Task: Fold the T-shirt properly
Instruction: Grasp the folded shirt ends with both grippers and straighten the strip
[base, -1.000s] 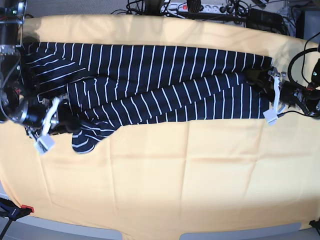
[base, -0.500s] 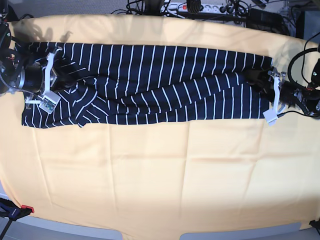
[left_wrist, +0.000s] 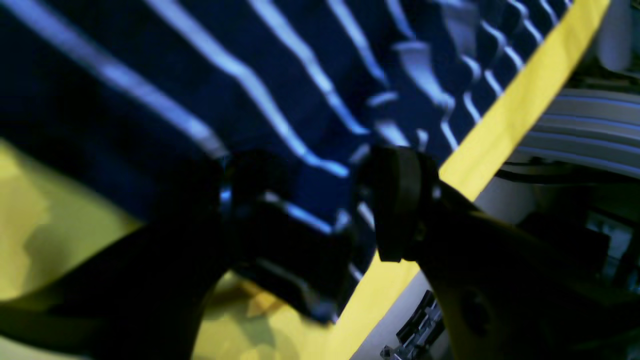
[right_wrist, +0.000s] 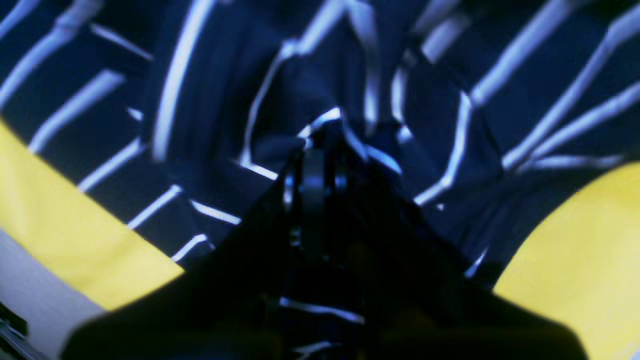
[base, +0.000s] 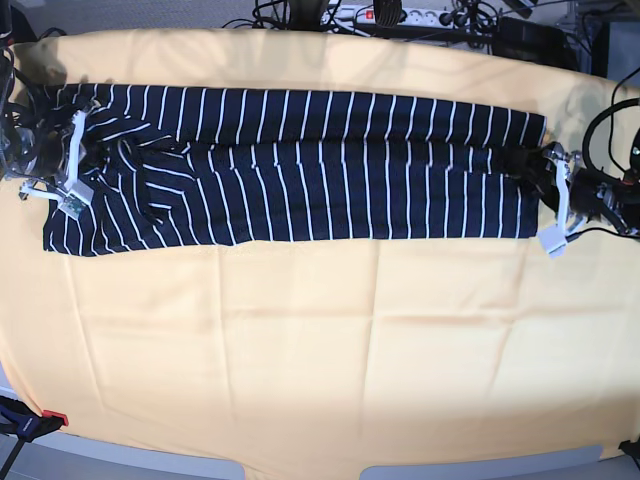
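The T-shirt (base: 300, 170), dark navy with thin white stripes, lies stretched in a long flat band across the back of the yellow-orange cloth (base: 320, 350). My right gripper (base: 100, 155) is at its left end, where the cloth is bunched and wrinkled. In the right wrist view this gripper (right_wrist: 315, 145) is shut, pinching a fold of the shirt (right_wrist: 200, 75). My left gripper (base: 540, 165) is at the shirt's right end. In the left wrist view it (left_wrist: 320, 210) has a raised corner of the shirt (left_wrist: 250, 75) between its fingers, which stand somewhat apart.
A power strip and tangled cables (base: 400, 15) lie behind the table's back edge. The table's right edge (left_wrist: 380, 310) is close beside my left gripper. The yellow-orange cloth reaches to the front edge (base: 300, 465).
My right gripper has carried the shirt's left end up and to the left. My left gripper has shifted slightly right. The rumpled shirt is now pulled out straighter and flatter, but its left part is still rumpled.
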